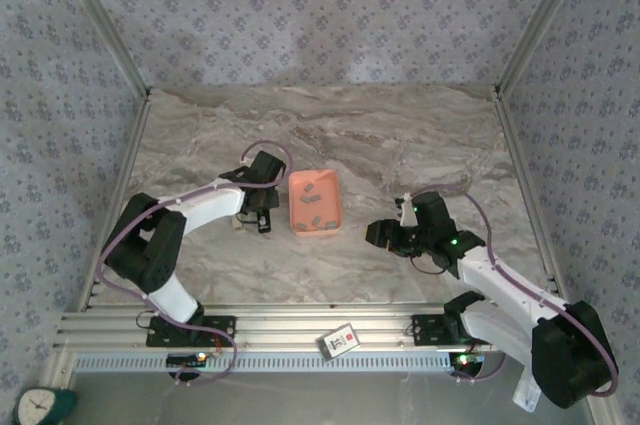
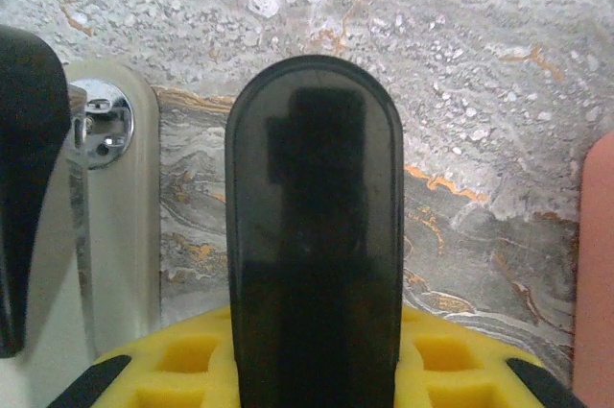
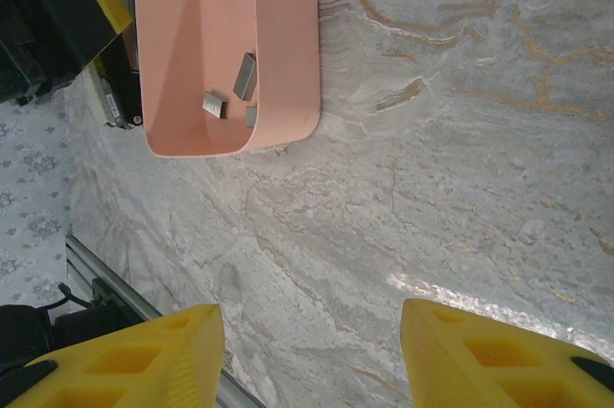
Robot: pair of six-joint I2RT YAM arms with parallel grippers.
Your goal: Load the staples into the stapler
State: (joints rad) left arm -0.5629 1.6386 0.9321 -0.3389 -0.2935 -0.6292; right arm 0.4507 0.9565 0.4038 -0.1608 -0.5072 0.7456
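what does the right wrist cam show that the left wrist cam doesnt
Right wrist adds: grey staples lying inside the tray, and the right gripper open above the marble table. Left wrist adds: the chrome rivet on the cream stapler, close beside the shut left gripper. Shared: the salmon tray, just its edge in the left wrist view, and the marble table.

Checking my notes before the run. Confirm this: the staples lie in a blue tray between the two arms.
Wrong on the colour. The tray holding the staples is salmon-orange, not blue, as the top external view shows. The rest stands.
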